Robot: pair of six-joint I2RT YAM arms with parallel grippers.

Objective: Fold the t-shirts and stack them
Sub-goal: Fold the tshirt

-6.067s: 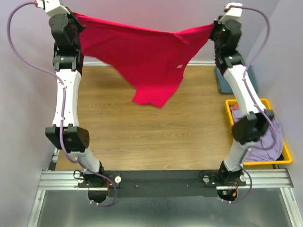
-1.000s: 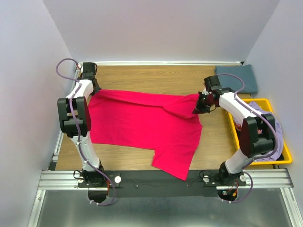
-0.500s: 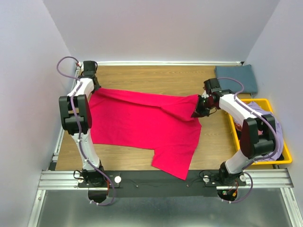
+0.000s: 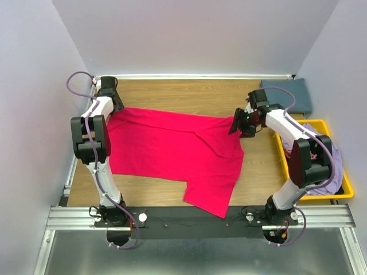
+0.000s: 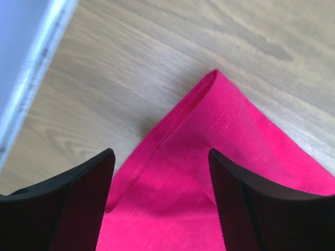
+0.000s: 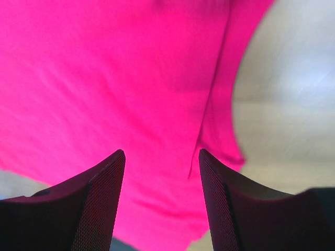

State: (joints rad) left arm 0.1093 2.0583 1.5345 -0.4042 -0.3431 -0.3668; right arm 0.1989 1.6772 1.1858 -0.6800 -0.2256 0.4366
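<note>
Now left jaws and right jaws gape at opposite edges of the crimson t-shirt (spread).

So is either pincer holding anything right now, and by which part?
Nothing is held. The left pincer and right pincer are open over the pink shirt.

Crimson-pink t-shirt spread mostly flat, well left of the yellow bin, one sleeve trailing nearer, slate blue-grey t-shirt folded just beyond the bin, lavender t-shirt crumpled inside it, perhaps atop another.
</note>
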